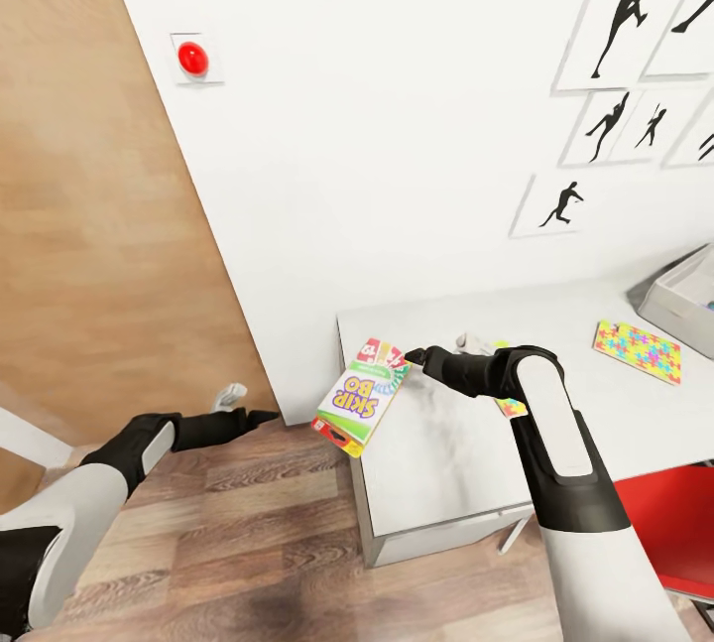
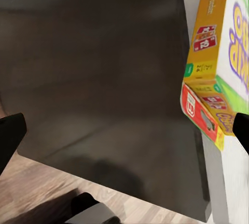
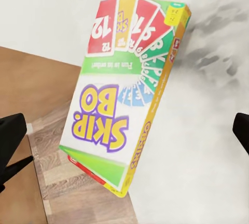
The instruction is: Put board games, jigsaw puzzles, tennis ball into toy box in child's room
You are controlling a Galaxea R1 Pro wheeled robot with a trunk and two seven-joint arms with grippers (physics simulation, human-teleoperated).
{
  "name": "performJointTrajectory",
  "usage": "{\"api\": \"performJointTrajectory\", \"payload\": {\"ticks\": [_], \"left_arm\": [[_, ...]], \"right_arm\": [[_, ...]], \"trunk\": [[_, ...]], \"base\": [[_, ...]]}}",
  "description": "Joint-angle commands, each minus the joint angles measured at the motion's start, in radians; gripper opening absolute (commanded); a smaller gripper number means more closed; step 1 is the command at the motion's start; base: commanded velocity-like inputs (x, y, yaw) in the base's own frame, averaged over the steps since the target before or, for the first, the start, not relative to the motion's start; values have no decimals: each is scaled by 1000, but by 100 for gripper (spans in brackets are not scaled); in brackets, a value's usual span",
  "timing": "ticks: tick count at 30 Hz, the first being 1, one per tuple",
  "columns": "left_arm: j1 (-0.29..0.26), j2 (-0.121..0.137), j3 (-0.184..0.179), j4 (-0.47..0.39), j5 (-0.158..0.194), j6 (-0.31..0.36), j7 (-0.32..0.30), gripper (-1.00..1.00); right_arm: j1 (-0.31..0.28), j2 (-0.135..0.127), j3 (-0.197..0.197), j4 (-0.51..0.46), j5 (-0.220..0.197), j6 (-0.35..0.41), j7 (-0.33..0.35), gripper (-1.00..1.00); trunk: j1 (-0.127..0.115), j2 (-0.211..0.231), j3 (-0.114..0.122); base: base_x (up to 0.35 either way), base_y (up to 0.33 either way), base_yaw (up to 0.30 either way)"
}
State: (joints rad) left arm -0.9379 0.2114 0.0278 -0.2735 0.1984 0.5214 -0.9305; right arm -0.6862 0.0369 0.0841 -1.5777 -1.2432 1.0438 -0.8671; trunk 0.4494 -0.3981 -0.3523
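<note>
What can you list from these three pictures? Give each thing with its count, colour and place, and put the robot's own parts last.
Skip-Bo game box: one, green, yellow and red, overhanging the table's left corner.
Jigsaw puzzle: one fully seen, multicoloured, flat on the table's right part; a second patch peeks from behind the right arm.
Toy box: one, pale grey, at the table's far right edge.
Table: one, pale grey-white, against the wall.
Silhouette pictures: several, black on white, on the wall.
Red button: one, on the wall.
Red seat: one, in front of the table.
Left gripper: black, over the floor.
Right gripper: black, open, beside the box.
</note>
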Motion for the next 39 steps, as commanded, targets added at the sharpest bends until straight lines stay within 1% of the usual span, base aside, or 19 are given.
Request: {"api": "performJointTrajectory", "payload": {"ticks": [1,7,17,20,23,30,39], "left_arm": [[-1,-2,3,0,1,8,-3,100],[1,-9,2,0,1,8,-25,100],[3,-9,3,0,1,8,-74,100],[5,-9,3,0,1,8,-90,100],[6,-8,4,0,1,8,-107,100],[8,-9,3,0,1,8,-118,100],[8,-9,3,0,2,8,-119,100]], "right_arm": [[-1,1,0,-1,-9,3,-10,100],[-1,0,2,-1,-9,3,-10,100],[0,0,4,-2,-9,3,-10,100],[0,3,6,-1,-9,3,-10,100],[0,15,19,-2,-9,3,-10,100],[0,21,30,-2,-7,3,-10,100],[0,21,29,-2,-7,3,-10,100]], "trunk": [[1,-2,-1],[1,-2,6],[1,-2,22],[1,-2,27],[1,-2,32],[1,-2,43],[1,-2,58]], "base": [[0,0,0],[0,0,0],[0,0,0],[0,0,0],[0,0,0],[0,0,0],[0,0,0]]}}
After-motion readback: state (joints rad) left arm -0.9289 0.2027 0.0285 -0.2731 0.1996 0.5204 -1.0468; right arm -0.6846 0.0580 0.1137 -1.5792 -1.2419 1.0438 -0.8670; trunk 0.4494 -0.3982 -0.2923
